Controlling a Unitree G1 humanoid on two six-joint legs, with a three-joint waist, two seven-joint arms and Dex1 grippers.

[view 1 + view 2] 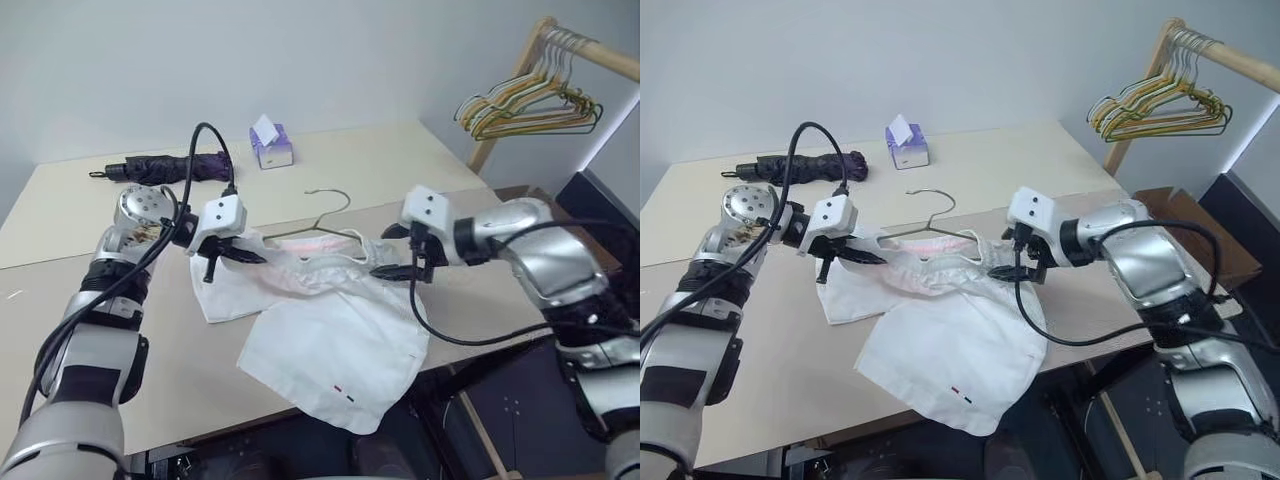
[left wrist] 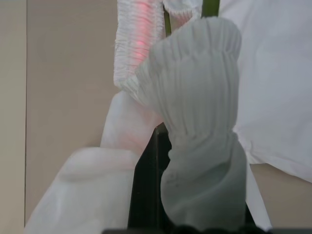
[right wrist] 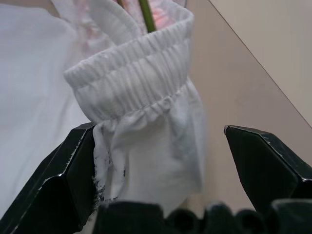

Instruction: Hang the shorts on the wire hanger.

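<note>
Shorts (image 1: 335, 345) hem overhangs counter (image 1: 180, 370) at 6 o'clock. Left tool (image 1: 232, 256) pinches waistband; right tool (image 3: 161, 161) wide open. Risk: waistband slips off wire hanger (image 1: 325, 215).

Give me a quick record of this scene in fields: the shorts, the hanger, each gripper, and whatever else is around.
shorts: white shorts on the table, waistband lifted, one leg over the front edge
wire hanger: wire hanger inside the waistband, hook sticking out toward the far side
left gripper: left gripper shut on one end of the waistband
right gripper: right gripper with fingers spread, waistband's other end between them
background: folded umbrella, tissue box, rack of hangers
</note>
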